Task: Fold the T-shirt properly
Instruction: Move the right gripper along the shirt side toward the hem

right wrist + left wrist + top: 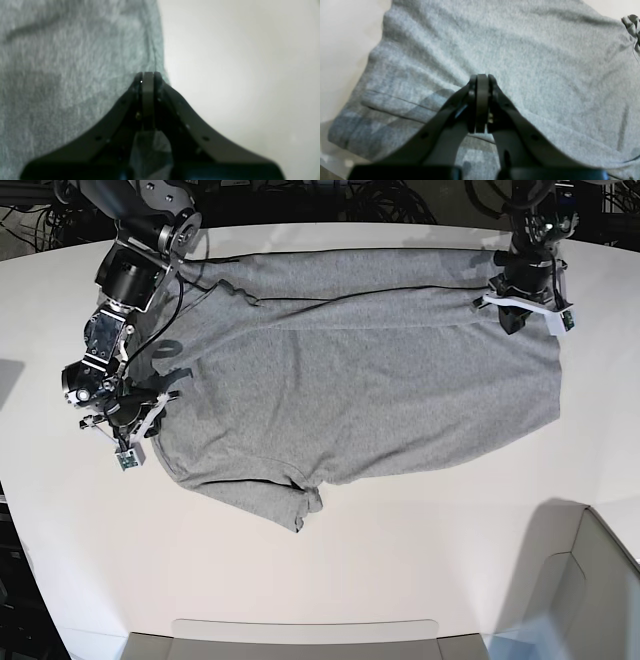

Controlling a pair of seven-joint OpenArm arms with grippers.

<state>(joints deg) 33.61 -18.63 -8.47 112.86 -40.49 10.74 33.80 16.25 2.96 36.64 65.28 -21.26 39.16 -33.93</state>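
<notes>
Left wrist view: left gripper (482, 82), jaws pressed together, sits over the grey T-shirt (510, 50). Right wrist view: right gripper (148, 77), also closed, meets the shirt's edge beside the white table (237, 62). Base view: shirt spread flat across the table's far half, grippers at its left and right ends.

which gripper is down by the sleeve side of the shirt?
The right gripper, at the base view's left, beside the sleeve; the left gripper sits at the opposite end.

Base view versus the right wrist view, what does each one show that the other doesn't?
Only the base view shows the whole T-shirt spread on the white table, with the left gripper shut at its far corner. Only the right wrist view shows the right gripper with jaws shut right at the shirt's edge. Both show grey fabric beside bare table.
</notes>
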